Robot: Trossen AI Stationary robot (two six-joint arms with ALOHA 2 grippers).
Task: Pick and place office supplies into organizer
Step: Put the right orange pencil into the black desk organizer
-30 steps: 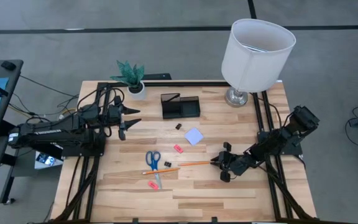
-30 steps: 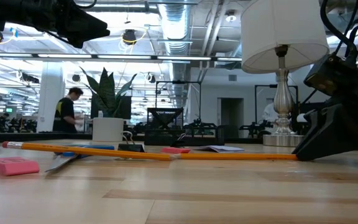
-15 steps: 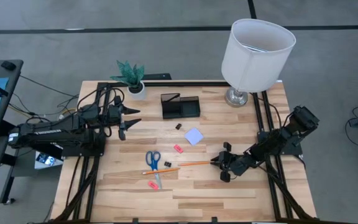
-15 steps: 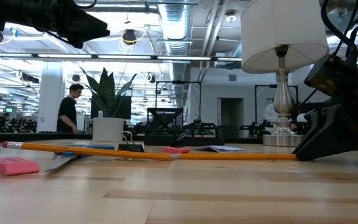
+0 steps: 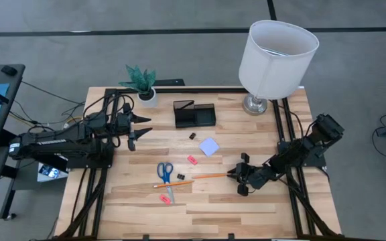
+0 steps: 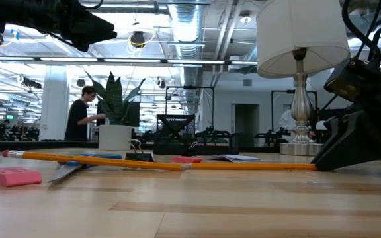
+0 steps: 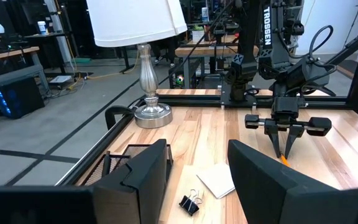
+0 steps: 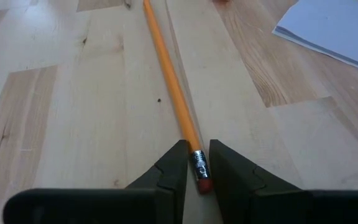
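- Open around the eraser end of the orange pencil [image 5: 210,175], my right claw [image 5: 234,173] sits low at the right side of the surface [image 5: 246,207] in the high view. Nothing here has shifted over the last second, so I judge the grip not yet closed and the lift not yet begun.
- Same view: my left claw [image 5: 141,125] hangs spread and empty near the plant pot [image 5: 147,97], waiting. The organizer [image 5: 194,114] stands at the back, well apart from the pencil; scissors [image 5: 165,173], note pad [image 5: 209,146] and erasers lie loose between.
- Low view: the pencil [image 6: 164,163] lies flat on the wood, its far end meeting my right claw [image 6: 323,163]. Only a person in the room behind has moved.
- Left wrist view: my own fingers [image 7: 142,174] stand apart with nothing between them; a black clip [image 7: 189,203] lies beyond.
- Right wrist view: the fingertips [image 8: 173,168] stand either side of the metal ferrule of the pencil [image 8: 173,93]. A black pen-like item is already in the organizer.
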